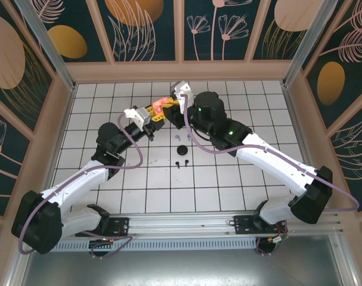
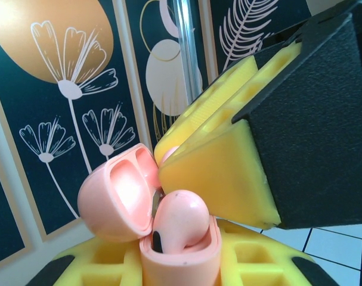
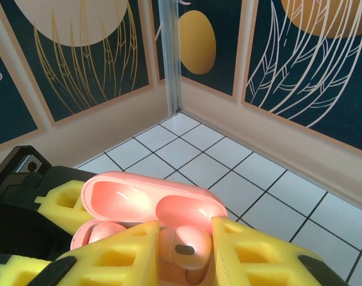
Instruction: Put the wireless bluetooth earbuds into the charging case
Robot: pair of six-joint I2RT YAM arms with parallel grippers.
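**Count.** One salmon charging case [image 3: 139, 199], lid open. Two salmon earbuds: the seated earbud [image 3: 103, 232] lies in its well on the left of the right wrist view, and the gripped earbud [image 3: 189, 241] stands at the mouth of the other well. Three small black pieces [image 1: 182, 149] and two pale pieces [image 1: 184, 137] lie on the tiles, too small to identify.

**End effectors.** The left end effector [image 2: 181, 262] clamps the case body between its yellow fingers. The right end effector [image 3: 183, 253] is closed on the gripped earbud.

**Setting.** The desk [image 1: 228, 179] is white-tiled with dark grout. It is bounded at the back and both sides by a beige kerb [image 1: 181, 71] and floral wall panels [image 1: 145, 30].

**Clearance.** The case is held above the desk near its far edge. The loose pieces lie just nearer than it. Bare tiles extend to either side and towards the arm bases.
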